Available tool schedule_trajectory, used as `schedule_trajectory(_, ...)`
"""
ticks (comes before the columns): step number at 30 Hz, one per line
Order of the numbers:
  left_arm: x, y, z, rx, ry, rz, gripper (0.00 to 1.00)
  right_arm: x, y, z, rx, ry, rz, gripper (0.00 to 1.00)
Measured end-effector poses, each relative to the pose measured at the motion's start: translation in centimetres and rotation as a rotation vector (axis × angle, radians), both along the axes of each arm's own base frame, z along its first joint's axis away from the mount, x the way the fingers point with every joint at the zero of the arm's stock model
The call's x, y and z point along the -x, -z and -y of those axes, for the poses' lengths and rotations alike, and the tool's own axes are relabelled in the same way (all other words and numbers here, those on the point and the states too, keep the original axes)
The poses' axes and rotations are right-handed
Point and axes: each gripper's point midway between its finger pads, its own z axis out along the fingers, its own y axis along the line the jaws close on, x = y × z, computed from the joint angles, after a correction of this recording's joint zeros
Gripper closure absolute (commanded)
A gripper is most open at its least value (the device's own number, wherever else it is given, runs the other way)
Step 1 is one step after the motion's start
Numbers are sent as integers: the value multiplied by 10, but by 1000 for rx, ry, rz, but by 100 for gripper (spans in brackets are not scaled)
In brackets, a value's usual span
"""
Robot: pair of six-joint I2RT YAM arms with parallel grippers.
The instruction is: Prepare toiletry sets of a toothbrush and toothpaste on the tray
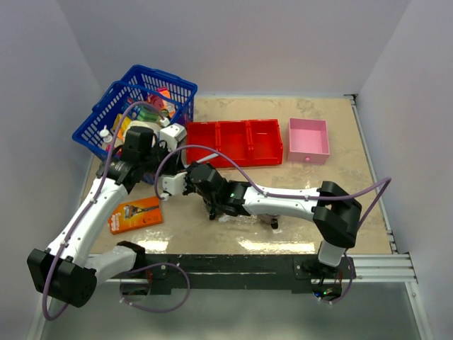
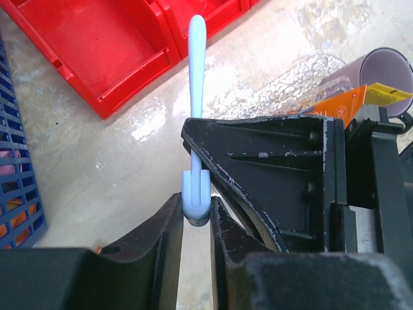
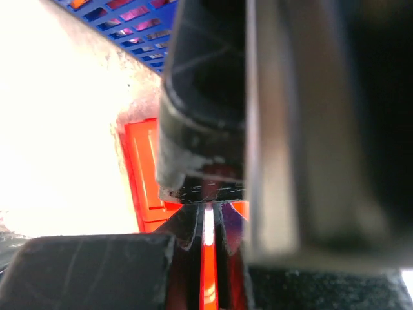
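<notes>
**Bench inventory: one toothbrush in hand**

1. Left end effector (image 2: 195,223): you are opening it to let go of the light blue toothbrush (image 2: 197,64). It still has one end between its pads, and the rest of the handle stands out beyond the fingers. In the left wrist view the brush sits between the red bin and the tray, over the bench (image 1: 318,180).
2. Right end effector (image 3: 208,223): clenched tight. A thin pale strip shows between its pads, but you cannot tell what it is or whether it is gripped.
3. Clear oval plastic tray with a bumpy glittering surface (image 2: 284,84): it lies flat on the bench beside the held brush. A small orange tapered tube (image 2: 339,106) shows at its far side, half hidden by black hardware. You cannot tell whether it rests inside the tray.
4. Blue plastic lattice basket (image 1: 134,92): far left corner, holding a jumble of coloured items too crowded to name.
5. Red three-compartment plastic bin (image 1: 233,122): far centre, just beside the basket.
6. Pink square box (image 1: 309,138): near the bin's right end, not touching it.
7. Orange flat razor pack (image 1: 134,214): loose on the bench, near left.
</notes>
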Motion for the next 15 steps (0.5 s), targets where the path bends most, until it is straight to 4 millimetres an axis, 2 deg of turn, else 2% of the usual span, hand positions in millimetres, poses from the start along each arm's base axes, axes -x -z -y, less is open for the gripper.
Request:
schedule_trajectory(1,-1,-1,0,5,-6,1,65,0,0,0,-3,3,1,100)
schedule_trajectory(2,-2,-2,0,8,-13,4,52,0,-1,0,-9,8,2,100)
schedule_trajectory(5,-11,-8,-1,12,-40,46,33,0,4,3,-18,27,-6,100)
schedule_trajectory(10,-17,-21,-7,23,-91,110,18,2,0,10,-82,54,-24,100)
schedule_trajectory(15,-19,-44,-8,62,-119,195,13,8,-12,21,-157,69,-45,100)
